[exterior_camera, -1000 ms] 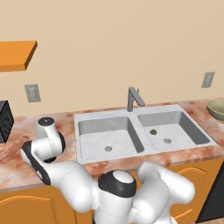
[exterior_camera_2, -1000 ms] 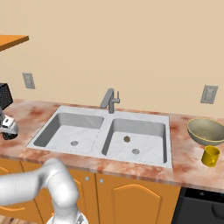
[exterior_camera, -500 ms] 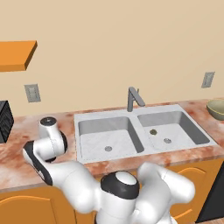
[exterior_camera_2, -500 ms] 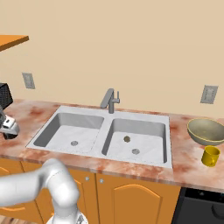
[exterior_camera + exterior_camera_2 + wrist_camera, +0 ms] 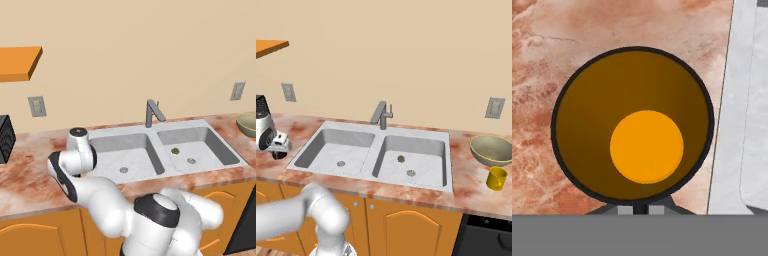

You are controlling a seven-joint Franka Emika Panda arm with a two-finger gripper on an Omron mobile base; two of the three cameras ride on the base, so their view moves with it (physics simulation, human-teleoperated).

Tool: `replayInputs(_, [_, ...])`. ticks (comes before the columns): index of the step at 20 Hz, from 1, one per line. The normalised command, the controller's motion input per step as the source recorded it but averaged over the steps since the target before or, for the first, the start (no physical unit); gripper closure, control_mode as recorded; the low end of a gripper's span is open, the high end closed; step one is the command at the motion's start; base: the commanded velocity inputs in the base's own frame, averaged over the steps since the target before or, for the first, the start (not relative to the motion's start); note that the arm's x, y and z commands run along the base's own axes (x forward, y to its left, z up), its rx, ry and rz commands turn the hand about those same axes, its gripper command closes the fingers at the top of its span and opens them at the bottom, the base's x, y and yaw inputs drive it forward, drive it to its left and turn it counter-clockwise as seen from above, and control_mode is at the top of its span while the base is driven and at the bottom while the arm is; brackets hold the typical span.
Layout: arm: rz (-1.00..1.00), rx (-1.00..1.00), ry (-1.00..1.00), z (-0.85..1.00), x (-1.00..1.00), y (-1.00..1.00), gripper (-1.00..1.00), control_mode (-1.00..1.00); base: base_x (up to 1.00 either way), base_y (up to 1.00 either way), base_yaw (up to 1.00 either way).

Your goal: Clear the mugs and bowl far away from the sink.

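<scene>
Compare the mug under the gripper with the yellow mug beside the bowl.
The black-rimmed mug sits left of the sink, gripped by its handle; the yellow mug stands free on the right, by the bowl. One is dark outside, the other yellow. Only the yellow one stands upright on the counter.

The marbled reddish counter (image 5: 471, 187) before me carries the sink (image 5: 376, 152), sunk in at its centre. Just right of the sink, close to its edge, sits the bowl (image 5: 492, 150) with a yellow mug (image 5: 497, 178) just beside it. A black mug (image 5: 633, 125) is held in my gripper left of the sink.
</scene>
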Motion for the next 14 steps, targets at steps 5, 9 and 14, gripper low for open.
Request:
replayInputs(5, [0.1, 0.08, -0.04, 0.77, -0.39, -0.59, 1.0, -1.0, 0.0, 0.0, 0.0])
replayInputs(9, [0.09, 0.13, 0.06, 0.99, -0.33, -0.59, 1.0, -1.0, 0.0, 0.0, 0.0])
replayInputs(14, [0.08, 0.01, 0.06, 0.59, -0.23, -0.92, 1.0, -1.0, 0.0, 0.0, 0.0])
